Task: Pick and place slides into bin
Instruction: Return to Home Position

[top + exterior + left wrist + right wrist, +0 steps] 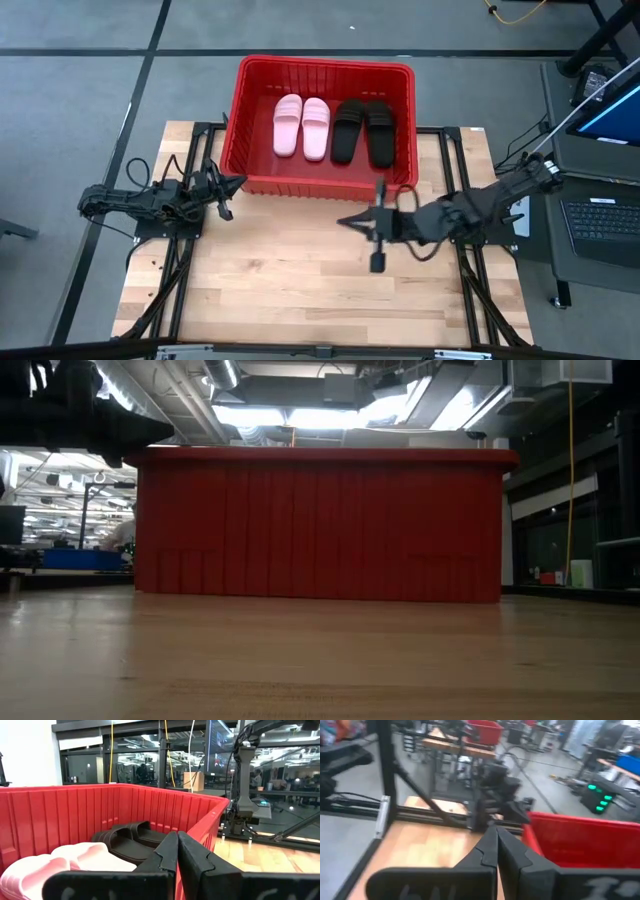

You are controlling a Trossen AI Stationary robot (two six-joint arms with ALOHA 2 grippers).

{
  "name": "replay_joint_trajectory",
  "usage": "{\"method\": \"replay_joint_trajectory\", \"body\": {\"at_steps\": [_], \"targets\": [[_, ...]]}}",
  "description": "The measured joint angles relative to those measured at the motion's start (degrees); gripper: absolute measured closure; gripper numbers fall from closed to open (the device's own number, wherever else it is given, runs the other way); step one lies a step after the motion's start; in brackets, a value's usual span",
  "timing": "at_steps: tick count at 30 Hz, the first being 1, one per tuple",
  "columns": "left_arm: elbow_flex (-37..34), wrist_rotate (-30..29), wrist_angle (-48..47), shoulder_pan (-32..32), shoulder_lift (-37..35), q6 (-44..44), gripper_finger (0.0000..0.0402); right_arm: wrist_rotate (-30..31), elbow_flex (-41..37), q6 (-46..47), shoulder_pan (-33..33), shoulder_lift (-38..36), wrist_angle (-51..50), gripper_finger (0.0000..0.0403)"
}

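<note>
Two pale pink slide sandals (288,126) and two matte black slide sandals (379,131) lie flat, side by side, inside the big red plastic bin (325,63).

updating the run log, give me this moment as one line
pink slides, black slides: all four in red bin | left gripper: shut, empty, at bin's near-left corner | right gripper: shut, empty, over table before bin

We record the bin (325,64) as solid red, its walls ribbed with vertical slots. In it we see two pale pink slides (301,125) and two matte black slides (363,130) — each one plain colour. We note the table (300,290) as light blond wood with plank grain; the left gripper (240,183) and right gripper (343,221) — black.
</note>
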Motion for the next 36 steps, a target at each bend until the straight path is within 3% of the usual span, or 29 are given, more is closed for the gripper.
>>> {"method": "replay_joint_trajectory", "body": {"at_steps": [6, 11, 25, 36], "targets": [[0.0, 0.08, -0.1, 0.0, 0.04, 0.0, 0.0395, 3.02, -7.18, 2.75, 2.85, -9.43, -1.5, 0.0397], [0.0, 0.08, -0.13, 0.0, 0.07, 0.0, 0.0397, 2.97, -19.1, 2.83, 4.22, -18.83, 5.49, 0.0397], [0.0, 0.08, -0.14, 0.0, 0.09, 0.0, 0.0397, -12.92, -47.41, -1.76, 4.42, -44.3, 18.24, 0.0397], [0.0, 0.08, -0.13, 0.0, 0.09, 0.0, 0.0398, -13.08, -57.2, 0.79, 4.04, -55.62, 22.0, 0.0397]]}}
